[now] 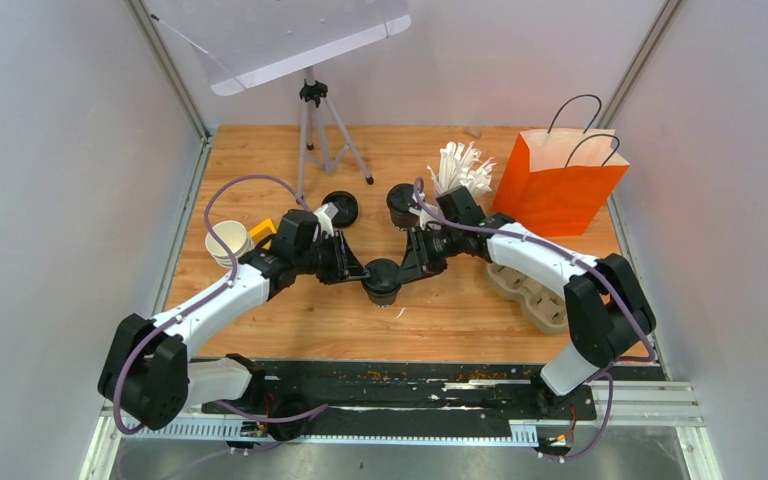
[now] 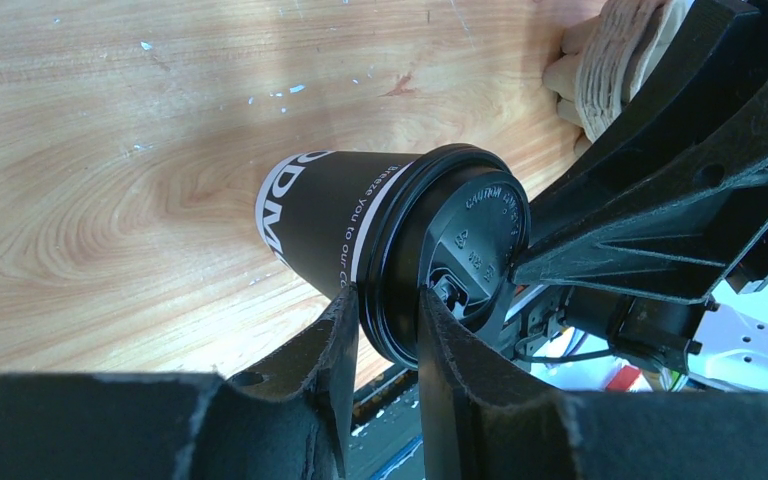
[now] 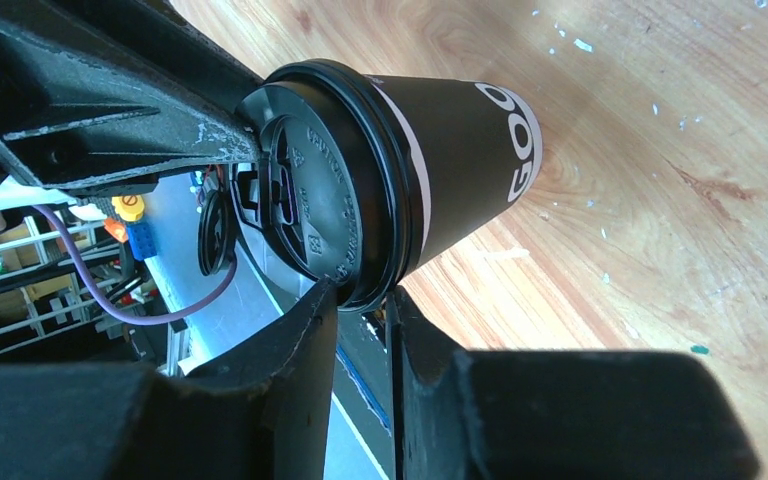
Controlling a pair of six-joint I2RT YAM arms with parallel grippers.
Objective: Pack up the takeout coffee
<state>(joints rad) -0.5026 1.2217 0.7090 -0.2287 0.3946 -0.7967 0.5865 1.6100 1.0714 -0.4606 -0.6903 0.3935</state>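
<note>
A black paper coffee cup (image 1: 381, 283) with white lettering and a black lid stands mid-table. My left gripper (image 1: 358, 272) and right gripper (image 1: 407, 268) meet at it from either side. In the left wrist view my gripper (image 2: 388, 320) is shut on the lid's rim (image 2: 460, 250), with the cup body (image 2: 325, 215) beyond. In the right wrist view my gripper (image 3: 363, 300) is likewise shut on the lid's rim (image 3: 310, 200) above the cup (image 3: 460, 160). A second lidded black cup (image 1: 401, 205) stands behind the right wrist.
An orange paper bag (image 1: 558, 180) stands open at the back right, with white straws (image 1: 460, 168) beside it. A brown pulp cup tray (image 1: 535, 295) lies under the right arm. White unlidded cups (image 1: 228, 240) and a loose black lid (image 1: 340, 207) are at the left. A tripod (image 1: 315, 130) stands behind.
</note>
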